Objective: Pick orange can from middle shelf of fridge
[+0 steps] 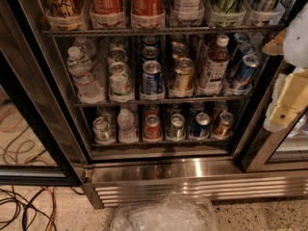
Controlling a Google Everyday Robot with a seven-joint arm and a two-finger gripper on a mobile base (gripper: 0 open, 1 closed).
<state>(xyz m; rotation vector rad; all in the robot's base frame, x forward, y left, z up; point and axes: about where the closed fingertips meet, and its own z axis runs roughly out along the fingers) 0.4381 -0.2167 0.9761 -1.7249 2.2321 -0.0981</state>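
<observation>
The fridge (192,171) stands open in front of me, with black door frames and a stainless steel base. The orange can (182,76) is shiny copper-orange and stands upright at the front of the middle shelf (96,103), right of centre. A blue can (152,78) is on its left and a short bottle with a white cap (213,66) on its right. My gripper (288,100), white and pale yellow, is at the right edge of the view. It is outside the fridge, well to the right of the orange can and about level with it.
Tall cans, some of them red, fill the rack above. The lower shelf holds small cans, among them a red can (152,127) and a copper one (223,124). The open glass door (29,129) is at the left. Cables (24,203) and clear crumpled plastic (163,214) lie on the floor.
</observation>
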